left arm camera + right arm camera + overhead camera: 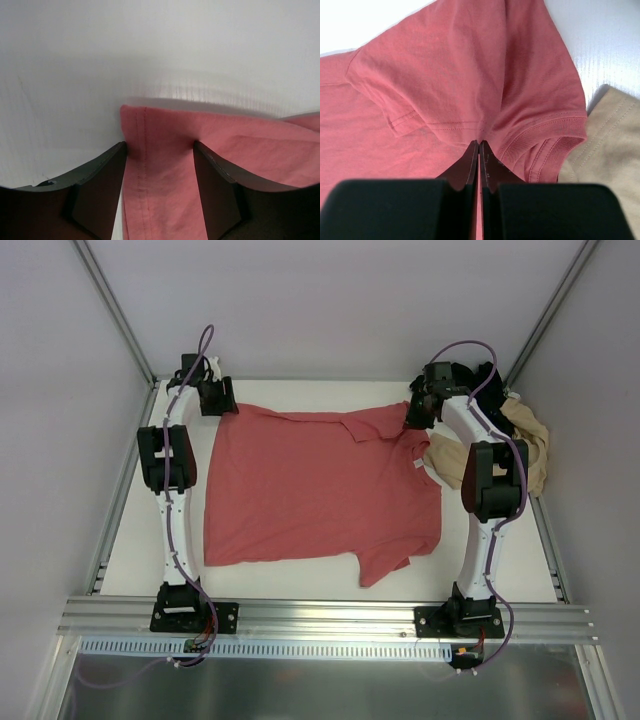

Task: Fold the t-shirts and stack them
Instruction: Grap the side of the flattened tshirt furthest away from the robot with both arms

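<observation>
A coral-red t-shirt (310,490) lies spread out on the white table (135,540), with its far edge partly folded over. My left gripper (222,400) is at the shirt's far left corner. In the left wrist view it (159,143) stands open, and the stitched hem of the shirt (165,160) lies between its two fingers. My right gripper (418,415) is at the shirt's far right part. The right wrist view shows it (479,142) shut on a pinch of the red cloth (470,65) next to a ribbed edge.
A beige t-shirt (530,455) lies crumpled at the far right, touching the red shirt's edge (610,145). A black t-shirt (482,375) is bunched in the far right corner behind it. Walls with metal rails close in the table's left, right and far sides.
</observation>
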Available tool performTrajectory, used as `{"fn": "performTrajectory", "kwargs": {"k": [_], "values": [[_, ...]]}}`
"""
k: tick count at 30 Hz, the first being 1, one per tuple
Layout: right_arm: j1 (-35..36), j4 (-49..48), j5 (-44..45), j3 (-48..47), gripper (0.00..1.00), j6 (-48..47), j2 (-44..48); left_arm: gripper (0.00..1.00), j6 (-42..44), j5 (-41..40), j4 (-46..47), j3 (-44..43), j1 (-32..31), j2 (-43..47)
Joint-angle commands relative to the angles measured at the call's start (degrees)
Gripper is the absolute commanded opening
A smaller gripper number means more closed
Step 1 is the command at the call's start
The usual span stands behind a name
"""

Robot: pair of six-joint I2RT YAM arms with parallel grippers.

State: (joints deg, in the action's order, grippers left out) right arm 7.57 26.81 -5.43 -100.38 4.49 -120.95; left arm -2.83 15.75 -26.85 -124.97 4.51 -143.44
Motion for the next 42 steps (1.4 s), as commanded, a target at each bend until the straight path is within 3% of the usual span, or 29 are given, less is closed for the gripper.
{"fn": "performTrajectory", "kwargs": {"k": [1,12,15,25,33,34,38,42], "values": [[-0.4,-0.4,-1.0,-0.3,0.0,0.6,3.6,0.57,-0.2,4.5,-1.0,-2.8,1.4,-1.3],[-0.4,-1.0,-1.3,1.1,0.01,0.8,4.3,0.61,-3.8,5.9,4.5,0.3,3.0,0.8],[-0.4,-0.9,-1.3,1.0,0.01,0.7,4.5,0.61,-4.0,7.0,1.9,-3.6,3.0,-1.3],[-0.4,-0.8,-1.2,1.2,0.01,0.8,4.7,0.59,-5.9,12.8,4.3,-4.6,3.1,-2.5],[-0.4,-0.6,-1.2,1.1,0.01,0.5,4.8,0.56,-6.5,12.9,4.5,-4.8,3.1,-2.9],[-0.4,-0.6,-1.2,1.2,0.0,0.5,4.9,0.54,-6.5,12.8,4.5,-4.8,3.0,-2.9],[-0.5,-0.7,-1.2,1.4,0.01,0.5,5.0,0.0,-6.7,12.2,4.4,-4.8,3.1,-2.7],[-0.5,-0.5,-1.5,1.6,0.01,0.6,4.9,0.0,-6.7,11.5,7.2,0.5,3.1,0.1]]}}
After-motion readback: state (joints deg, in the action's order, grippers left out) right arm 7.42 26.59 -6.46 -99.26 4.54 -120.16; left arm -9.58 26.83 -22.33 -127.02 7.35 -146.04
